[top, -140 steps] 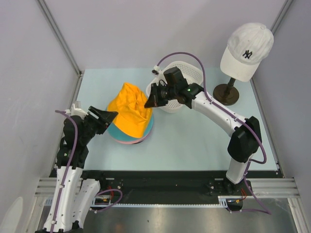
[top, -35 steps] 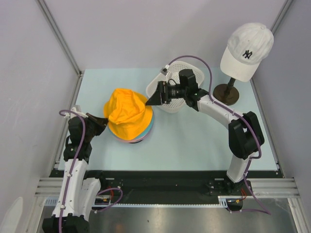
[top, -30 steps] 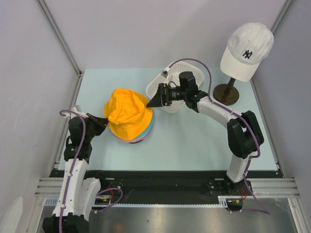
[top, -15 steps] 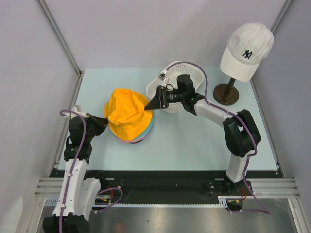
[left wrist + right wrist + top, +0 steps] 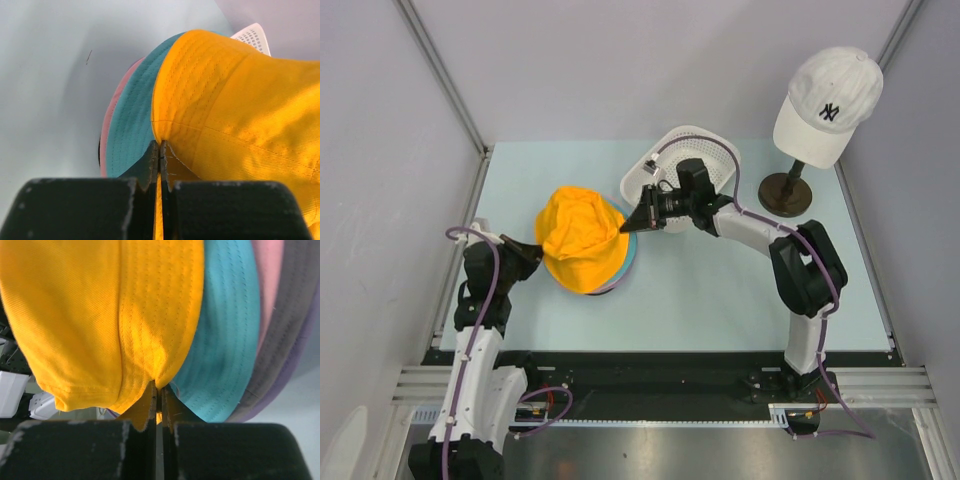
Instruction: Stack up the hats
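The orange hat [image 5: 578,238] lies on top of a pile of hats at the table's left middle. Under it show the teal hat [image 5: 135,125], the pink hat [image 5: 111,122] and the lavender hat [image 5: 295,352] as brim edges. My left gripper [image 5: 534,249] is shut on the orange hat's left brim, with orange cloth pinched between its jaws [image 5: 160,150]. At the pile's right side my right gripper [image 5: 632,226] is shut on the orange brim [image 5: 159,387]. The orange hat is stretched between the two grippers.
A white perforated basket [image 5: 715,150] stands behind the right gripper. A white cap with a black logo [image 5: 825,105] sits on a dark stand [image 5: 786,192] at the back right. Walls close in the left, back and right sides.
My right gripper moved down a little at the pile and is shut on the orange hat's right brim. The left gripper moved down and shut on the hat's left brim.
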